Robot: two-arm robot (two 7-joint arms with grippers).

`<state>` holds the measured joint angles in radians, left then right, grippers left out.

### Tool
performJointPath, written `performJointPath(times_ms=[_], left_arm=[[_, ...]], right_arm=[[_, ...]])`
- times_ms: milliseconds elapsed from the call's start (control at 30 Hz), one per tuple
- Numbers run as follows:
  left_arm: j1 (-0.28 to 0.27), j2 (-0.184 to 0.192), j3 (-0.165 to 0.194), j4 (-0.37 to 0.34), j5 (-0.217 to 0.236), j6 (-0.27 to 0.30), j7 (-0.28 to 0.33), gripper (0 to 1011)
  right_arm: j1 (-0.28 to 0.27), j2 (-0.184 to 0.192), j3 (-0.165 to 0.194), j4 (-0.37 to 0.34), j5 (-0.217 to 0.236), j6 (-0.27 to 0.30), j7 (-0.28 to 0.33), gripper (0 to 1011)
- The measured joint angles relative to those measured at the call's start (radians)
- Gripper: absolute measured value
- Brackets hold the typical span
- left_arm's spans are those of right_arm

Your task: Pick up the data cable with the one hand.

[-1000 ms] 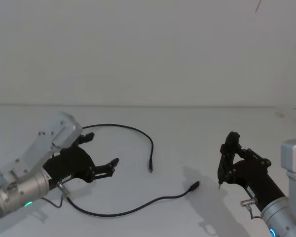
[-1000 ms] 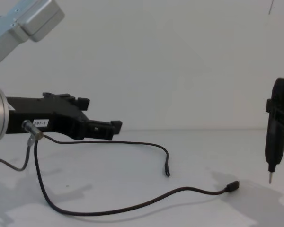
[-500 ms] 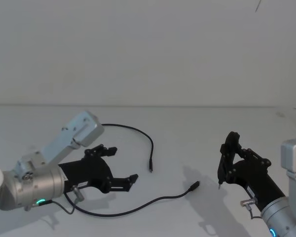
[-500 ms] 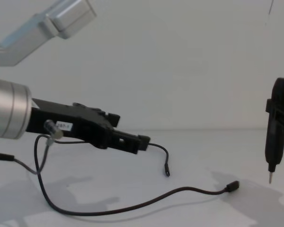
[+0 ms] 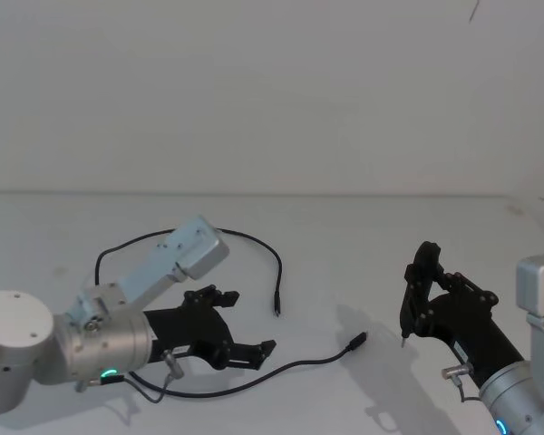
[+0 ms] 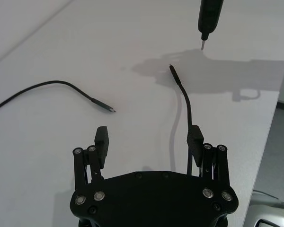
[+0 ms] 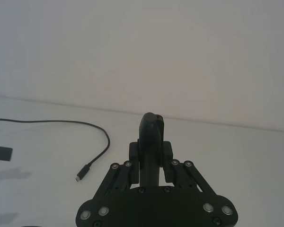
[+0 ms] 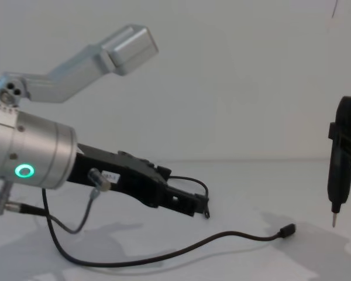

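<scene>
Jaws spread wide, the black angular left pincer on its thick silver wrist hangs low over the white surface, probably so the long thin black data cable can slip between them. The left wrist view shows the cable running right beside one jaw, not between the two; the chest view hides that. The slim black right pincer is parked well apart from the left pincer.

White table, plain wall
</scene>
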<state>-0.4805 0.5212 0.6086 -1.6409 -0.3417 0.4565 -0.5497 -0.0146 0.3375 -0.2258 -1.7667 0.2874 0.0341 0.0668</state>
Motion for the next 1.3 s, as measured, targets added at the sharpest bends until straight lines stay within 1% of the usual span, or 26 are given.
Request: performJointPath(times_ms=[233,267,333,600,1000,1067,1267,1300], left_arm=[[-0.029,-0.034,0.036,0.041,0.012,0.016,-0.006,1001],[-0.029,-0.034,0.036,0.041,0.012,0.016,-0.006,1001],[-0.041,-0.048,0.05,0.058,0.016,0.021,-0.01,1001],[-0.067,-0.079,0.084,0.102,0.03,0.04,-0.017,1001],[-0.092,-0.113,0.117,0.154,0.054,0.068,-0.017,989],[-0.094,-0.116,0.119,0.159,0.056,0.07,-0.017,927],[-0.1,-0.124,0.127,0.171,0.061,0.077,-0.017,801],[-0.101,-0.125,0.128,0.174,0.062,0.078,-0.017,750]], right_arm=[[0.0,0.0,0.0,0.0,0.0,0.0,0.0,279],[0.0,0.0,0.0,0.0,0.0,0.0,0.0,279],[0.0,0.0,0.0,0.0,0.0,0.0,0.0,279],[0.0,0.0,0.0,0.0,0.0,0.0,0.0,279],[0.0,0.0,0.0,0.0,0.0,0.0,0.0,279],[0.0,0.0,0.0,0.0,0.0,0.0,0.0,279],[0.0,0.0,0.0,0.0,0.0,0.0,0.0,279],[0.0,0.0,0.0,0.0,0.0,0.0,0.0,279]])
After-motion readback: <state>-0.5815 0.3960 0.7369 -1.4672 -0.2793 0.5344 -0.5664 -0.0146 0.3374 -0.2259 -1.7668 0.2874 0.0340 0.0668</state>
